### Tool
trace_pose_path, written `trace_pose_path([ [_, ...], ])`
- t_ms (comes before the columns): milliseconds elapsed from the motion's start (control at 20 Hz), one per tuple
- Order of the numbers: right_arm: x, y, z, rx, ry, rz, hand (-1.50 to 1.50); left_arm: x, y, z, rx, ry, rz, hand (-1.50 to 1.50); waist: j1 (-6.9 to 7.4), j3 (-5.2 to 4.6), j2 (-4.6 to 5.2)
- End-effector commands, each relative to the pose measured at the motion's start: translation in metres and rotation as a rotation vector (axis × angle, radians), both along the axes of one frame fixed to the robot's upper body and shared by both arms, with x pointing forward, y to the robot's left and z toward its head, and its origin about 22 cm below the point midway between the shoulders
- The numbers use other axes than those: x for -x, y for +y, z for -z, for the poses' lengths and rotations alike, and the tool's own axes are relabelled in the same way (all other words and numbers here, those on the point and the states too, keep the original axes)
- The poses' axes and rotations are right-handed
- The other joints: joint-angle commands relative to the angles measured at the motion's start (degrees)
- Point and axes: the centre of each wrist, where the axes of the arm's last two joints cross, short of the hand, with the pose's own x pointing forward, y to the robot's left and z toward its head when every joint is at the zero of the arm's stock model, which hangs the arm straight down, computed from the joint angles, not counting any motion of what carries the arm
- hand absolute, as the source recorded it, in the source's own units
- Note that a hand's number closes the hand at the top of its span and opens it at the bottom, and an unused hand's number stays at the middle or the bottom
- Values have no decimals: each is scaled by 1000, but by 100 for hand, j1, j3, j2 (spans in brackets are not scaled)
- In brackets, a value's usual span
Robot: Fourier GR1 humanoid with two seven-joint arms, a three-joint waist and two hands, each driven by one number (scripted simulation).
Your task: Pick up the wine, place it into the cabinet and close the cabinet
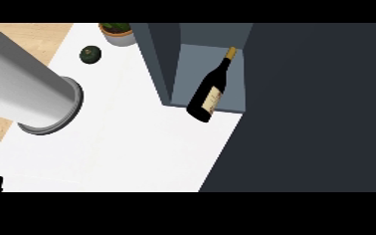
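Note:
The dark wine bottle (pixel 211 88), with a cream label and a gold-capped neck, lies tilted inside the open cabinet (pixel 163 59). Its base is at the front edge of the grey cabinet floor and its neck points toward the back. No hand touches it. A thick grey cylinder stands at the left with its round rimmed base on the white counter (pixel 132 144). At the lower left edge, only a small black sliver of my left hand (pixel 1 183) shows. My right hand is out of view.
The wide dark cabinet door (pixel 308 109) fills the right side, swung open. At the back of the counter stand a potted plant (pixel 117 32) and a small dark green round fruit (pixel 90 54). A wooden floor shows past the counter's left edge.

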Motion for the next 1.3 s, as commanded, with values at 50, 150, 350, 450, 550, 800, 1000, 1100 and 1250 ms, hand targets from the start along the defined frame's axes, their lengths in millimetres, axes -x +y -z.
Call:
trace_pose_path([
  [50,-21,29,2,-88,61,138,150,1,1,2,-10,2,10,150,111,-11,51],
  [150,-23,26,5,-82,78,156,150,0,-2,1,8,-4,24,150,141,-12,87],
  [350,-27,23,3,-60,43,158,150,-4,-4,-2,9,-17,40,150,202,-21,155],
  [450,-30,21,-1,-54,4,164,150,-6,-7,-4,11,-21,58,150,214,-14,175],
  [550,-35,18,0,-48,0,191,150,-8,-3,-7,-3,-35,52,150,319,-7,175],
  [800,-48,12,-6,-31,-68,227,150,-11,-8,-7,9,-47,66,150,421,-12,215],
  [1000,-68,9,-12,-16,-105,282,150,-15,-10,-9,13,-58,89,150,498,-16,254],
  [1100,-80,9,-17,-11,-126,303,150,-16,-11,-9,13,-58,92,150,570,-23,288],
  [1250,-103,17,-22,15,-132,379,150,-19,-11,-12,0,-63,109,150,677,-6,277],
])
